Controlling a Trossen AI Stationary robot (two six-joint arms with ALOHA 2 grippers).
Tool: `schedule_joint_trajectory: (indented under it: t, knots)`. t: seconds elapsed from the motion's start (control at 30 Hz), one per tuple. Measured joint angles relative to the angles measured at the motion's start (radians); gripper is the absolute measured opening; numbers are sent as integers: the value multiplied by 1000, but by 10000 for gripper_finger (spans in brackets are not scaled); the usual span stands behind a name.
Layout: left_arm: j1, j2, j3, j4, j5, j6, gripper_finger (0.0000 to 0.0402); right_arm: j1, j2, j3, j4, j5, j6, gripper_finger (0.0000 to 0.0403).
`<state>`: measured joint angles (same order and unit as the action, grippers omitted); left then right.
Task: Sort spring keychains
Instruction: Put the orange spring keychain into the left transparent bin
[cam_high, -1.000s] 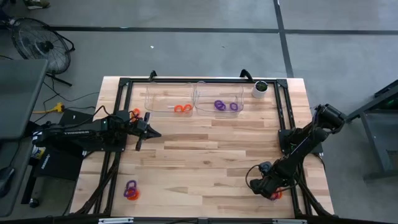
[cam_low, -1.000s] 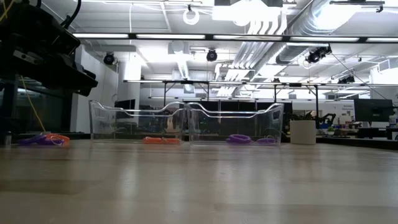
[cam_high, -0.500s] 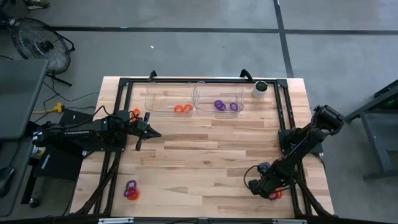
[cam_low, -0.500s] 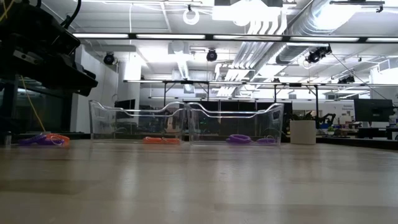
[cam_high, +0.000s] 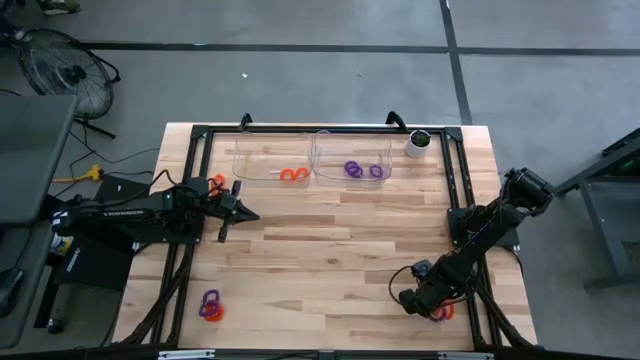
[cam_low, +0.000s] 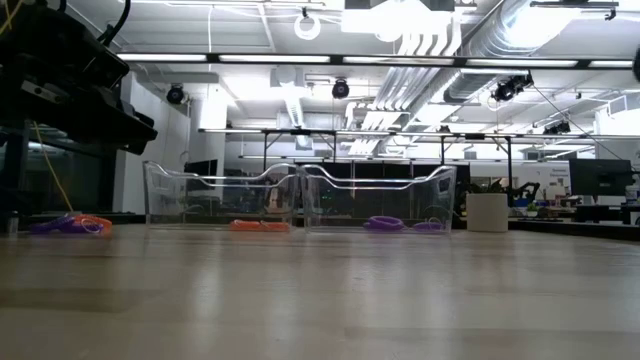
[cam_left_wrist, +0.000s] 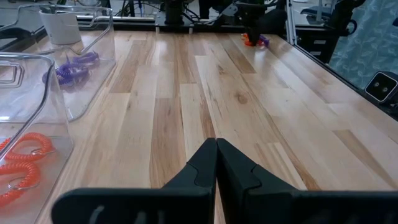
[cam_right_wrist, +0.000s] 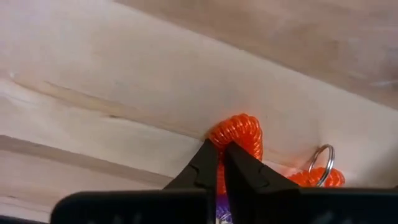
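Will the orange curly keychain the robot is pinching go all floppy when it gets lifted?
Probably a bit: the orange keychain is a springy coil, so it may stretch and dangle. It looks light. The right gripper pinches only one thin loop, so it could slip.

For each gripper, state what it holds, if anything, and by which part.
The right gripper is shut on an orange spring keychain, pinching its coil at the loop's edge. The left gripper is shut and holds nothing.

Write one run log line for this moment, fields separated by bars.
right gripper: shut on orange keychain, near right table corner | left gripper: shut, empty, waiting | trays: partly sorted
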<state>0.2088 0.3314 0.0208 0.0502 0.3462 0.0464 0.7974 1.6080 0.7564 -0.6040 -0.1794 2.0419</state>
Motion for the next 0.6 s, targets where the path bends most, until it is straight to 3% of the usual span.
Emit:
schedule_joint_trajectory:
  t: [0.4,0.6]
  knots:
    - [0,0,0,0,0,0,1,-90,-118,-5,-166,181,-91,2]
    - [0,0,0,0,0,0,1,-153,-192,-3,-188,347,-163,1]
